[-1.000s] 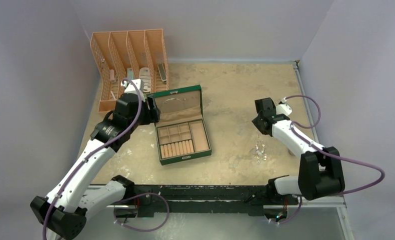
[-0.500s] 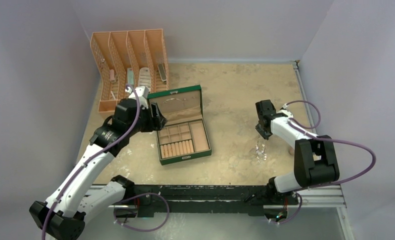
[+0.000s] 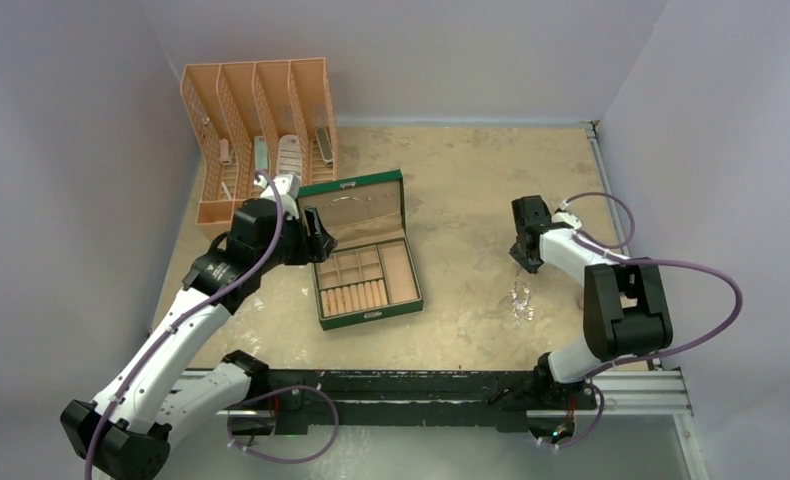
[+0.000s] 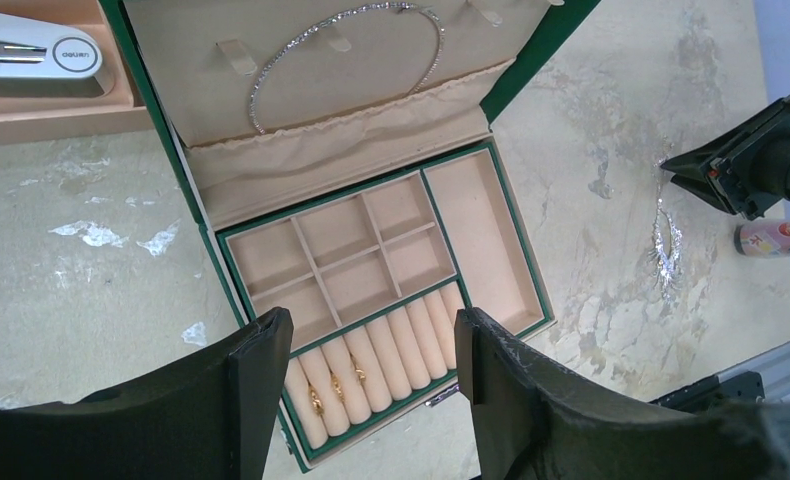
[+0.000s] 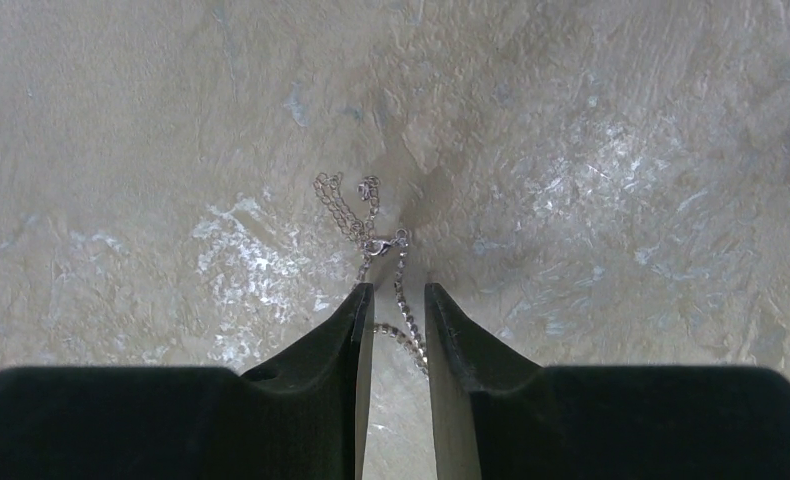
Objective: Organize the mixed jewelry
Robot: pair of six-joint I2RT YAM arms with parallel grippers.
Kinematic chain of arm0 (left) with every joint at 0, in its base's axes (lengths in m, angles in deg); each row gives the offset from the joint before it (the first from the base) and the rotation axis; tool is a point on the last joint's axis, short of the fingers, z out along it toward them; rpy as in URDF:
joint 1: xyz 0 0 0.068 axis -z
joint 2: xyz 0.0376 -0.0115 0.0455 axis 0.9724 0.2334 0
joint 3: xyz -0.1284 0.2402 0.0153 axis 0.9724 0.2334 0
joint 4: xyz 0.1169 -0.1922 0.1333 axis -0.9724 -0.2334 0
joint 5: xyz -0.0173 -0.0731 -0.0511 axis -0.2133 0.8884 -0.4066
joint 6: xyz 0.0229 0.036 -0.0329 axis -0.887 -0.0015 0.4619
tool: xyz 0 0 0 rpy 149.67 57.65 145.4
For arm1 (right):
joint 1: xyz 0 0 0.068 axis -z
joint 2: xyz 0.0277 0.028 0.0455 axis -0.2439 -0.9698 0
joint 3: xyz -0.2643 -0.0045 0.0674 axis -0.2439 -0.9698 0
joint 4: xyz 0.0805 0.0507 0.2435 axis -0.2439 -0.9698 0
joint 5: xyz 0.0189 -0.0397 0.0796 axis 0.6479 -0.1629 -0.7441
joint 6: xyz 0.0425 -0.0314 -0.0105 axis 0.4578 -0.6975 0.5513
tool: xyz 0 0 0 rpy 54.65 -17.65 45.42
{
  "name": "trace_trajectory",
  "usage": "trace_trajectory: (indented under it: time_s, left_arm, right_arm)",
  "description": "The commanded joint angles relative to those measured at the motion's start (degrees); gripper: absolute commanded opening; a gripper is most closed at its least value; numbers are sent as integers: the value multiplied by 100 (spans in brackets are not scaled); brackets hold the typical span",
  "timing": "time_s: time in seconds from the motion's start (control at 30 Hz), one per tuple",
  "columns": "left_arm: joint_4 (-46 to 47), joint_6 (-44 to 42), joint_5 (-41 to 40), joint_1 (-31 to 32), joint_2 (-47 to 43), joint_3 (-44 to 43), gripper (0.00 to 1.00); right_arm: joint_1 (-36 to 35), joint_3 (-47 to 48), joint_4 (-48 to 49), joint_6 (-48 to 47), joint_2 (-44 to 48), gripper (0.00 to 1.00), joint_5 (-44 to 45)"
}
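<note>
Black rail [image 3: 401, 385] along the near edge, then a mottled sandy tabletop [image 3: 461, 190] with scuffed pale patches, boxed in by plain lavender-grey walls [image 3: 421, 50]. The left end effector [image 4: 371, 335] hangs over the left side of the open green box [image 4: 541, 40], fingers spread wide, nothing in them. Gold rings [image 4: 356, 370] sit on the ring rolls right below it, and a glittery hoop [image 4: 316, 33] hangs in the lid. Over on the right, the right end effector [image 5: 398, 295] is low over the tabletop with only a narrow gap. A strand of the silvery chain [image 5: 356, 215] runs into that gap, not visibly pinched, rest lying flat. The bottle [image 4: 776, 238] beside it has a colourful label I can't read. Far left, a white stapler [image 4: 31, 55] sits in the peach rack [image 3: 256, 100] — logo lettering too small to make out.
</note>
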Motion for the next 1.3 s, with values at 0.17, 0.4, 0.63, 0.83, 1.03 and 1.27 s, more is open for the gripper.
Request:
trace_trajectory:
  time_s: [0.17,0.4,0.63,0.83,1.03,1.27]
  left_arm:
    - [277,-132,71,-21,8,37,60]
    - [273,-116,108,-21,19,36,60]
    - [329,-106,209,-21,57,-15,60]
    - [503,-27,402,-21,173,-42,60]
    - [717,90,762,-21,392,-59,60]
    - [1092,225,1307,-21,690,-104,59]
  right_arm:
    - [67,258,-170,11,-364,18,181]
    - [131,167,-47,-63,-425,0,71]
    - [134,181,120,-469,-66,0,112]
    - [132,283,81,-830,496,0,281]
    - [133,323,-7,-1038,784,0,255]
    - [131,452,81,-1631,1115,0,-43]
